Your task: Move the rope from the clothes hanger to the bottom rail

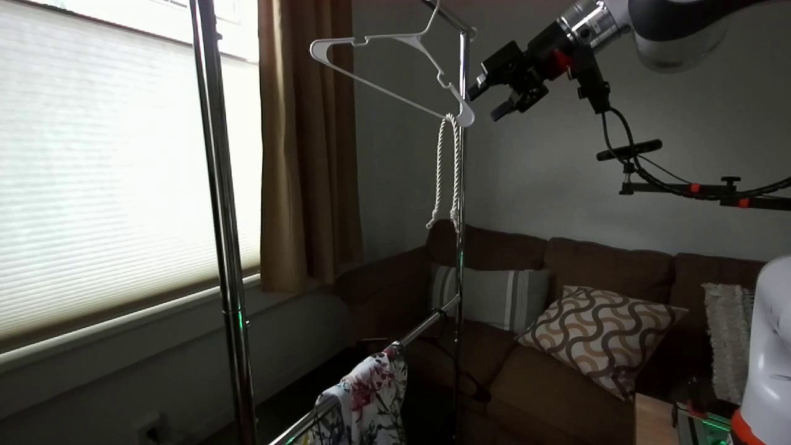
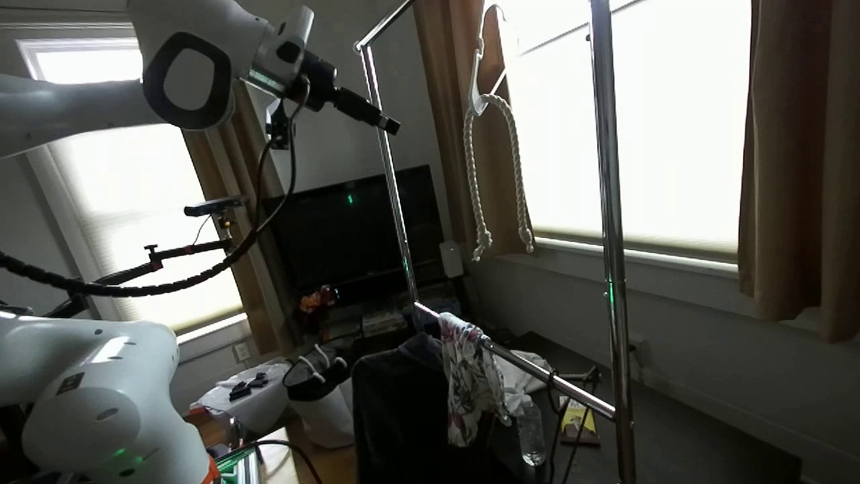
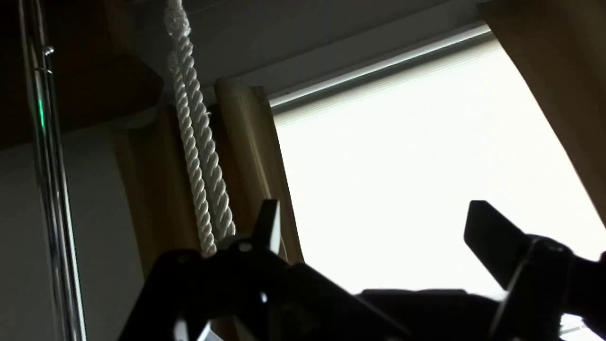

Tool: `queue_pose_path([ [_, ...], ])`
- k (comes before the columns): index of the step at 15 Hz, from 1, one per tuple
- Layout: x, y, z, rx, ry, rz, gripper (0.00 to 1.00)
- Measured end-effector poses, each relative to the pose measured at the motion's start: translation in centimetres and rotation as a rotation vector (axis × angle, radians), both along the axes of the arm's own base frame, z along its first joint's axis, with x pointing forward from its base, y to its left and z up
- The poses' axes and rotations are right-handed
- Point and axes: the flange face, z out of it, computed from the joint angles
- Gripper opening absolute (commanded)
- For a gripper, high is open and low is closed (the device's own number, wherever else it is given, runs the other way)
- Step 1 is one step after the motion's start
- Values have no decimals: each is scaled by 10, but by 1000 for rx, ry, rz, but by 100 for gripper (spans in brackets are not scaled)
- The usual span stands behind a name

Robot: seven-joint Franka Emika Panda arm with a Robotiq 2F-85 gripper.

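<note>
A white twisted rope (image 1: pixel 456 167) hangs folded over the lower corner of a white clothes hanger (image 1: pixel 415 41), with both knotted ends hanging down. The rope (image 2: pixel 473 175) and hanger (image 2: pixel 476 81) also show in an exterior view. The bottom rail (image 1: pixel 423 326) of the chrome rack is far below; it also shows in an exterior view (image 2: pixel 584 398). My gripper (image 1: pixel 488 102) is open and empty, level with the rope's top and apart from it, as an exterior view (image 2: pixel 388 124) shows. In the wrist view the rope (image 3: pixel 207 142) lies left of the open fingers (image 3: pixel 374 215); its top is hidden.
Chrome rack posts (image 1: pixel 216 154) stand at both ends of the rail, one post (image 2: pixel 393 195) near my gripper. A floral cloth (image 1: pixel 374 383) hangs over the bottom rail. A dark draped object (image 2: pixel 396 403) stands by it. A brown sofa (image 1: pixel 513 383) is behind.
</note>
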Motion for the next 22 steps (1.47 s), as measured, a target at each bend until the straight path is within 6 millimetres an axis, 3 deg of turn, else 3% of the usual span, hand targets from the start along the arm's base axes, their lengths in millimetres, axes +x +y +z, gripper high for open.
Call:
queue_pose_path([
  [5, 3, -1, -4, 2, 10, -1, 100],
  [11, 27, 7, 30, -163, -152, -33, 100],
  [16, 58, -8, 38, -398, -38, -52, 100],
  [22, 61, -16, 39, -387, -23, -85, 100],
])
